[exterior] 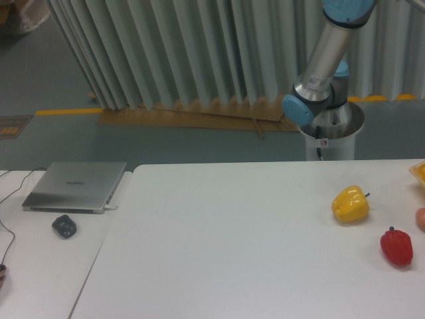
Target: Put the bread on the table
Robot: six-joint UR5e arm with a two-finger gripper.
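The white table (219, 252) fills the lower middle and right of the view. The bread does not show in this frame; it is hidden or out of view. The arm's base and lower links (322, 73) rise behind the table's far right edge and run out of the top of the frame. The gripper is out of view.
A yellow bell pepper (350, 205) and a red pepper (396, 246) lie at the table's right. A yellow-orange thing (419, 171) and a pinkish thing (421, 218) are cut off at the right edge. A grey laptop (74, 187) and mouse (64, 226) sit on the left desk.
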